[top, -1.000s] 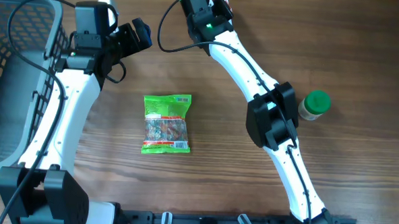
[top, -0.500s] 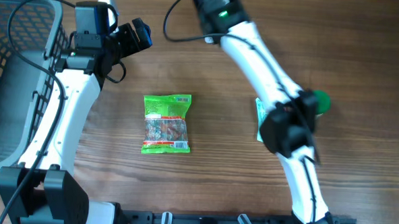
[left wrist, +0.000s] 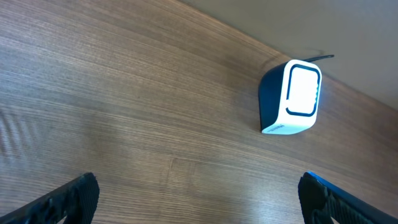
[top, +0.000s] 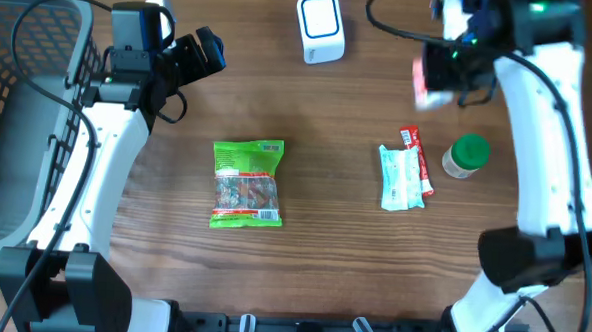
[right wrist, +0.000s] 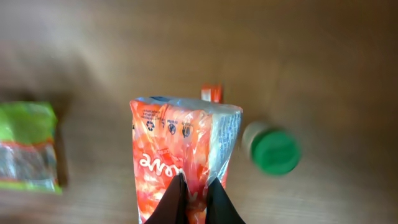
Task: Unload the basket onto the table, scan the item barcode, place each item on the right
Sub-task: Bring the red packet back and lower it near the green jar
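1. My right hand (right wrist: 193, 198) is pinched tight on the lower edge of the red-orange packet (right wrist: 180, 149). That's the item I've just held at the scanner, now to be put down, and it's held up off the table (top: 321, 277).
2. The face towards my wrist camera shows recycling marks. I can't spot a barcode there, so my guess is it's on the other face or under my fingers.
3. Below the packet are a green-lidded jar (right wrist: 272, 149) and the end of a red bar (right wrist: 211, 92), with a green snack bag (right wrist: 28, 146) off to one side. The packet touches none of them.
4. The scanner (top: 319, 27) stands at the far edge of the table. In the overhead view it's well apart from my packet, and its window looks tilted upward.
5. To do this well:
   - If it didn't read, roll the wrist to show the scanner the other face. If it did, carry the packet away from the scanner and set it down by the teal packet and red bar.
   - Keep the film flat and lower it gently.
6. My left hand (top: 209, 50) has its jaws wide and holds nothing. It's beside the basket (top: 18, 124), with the scanner in its wrist view. It's best left out of my path.
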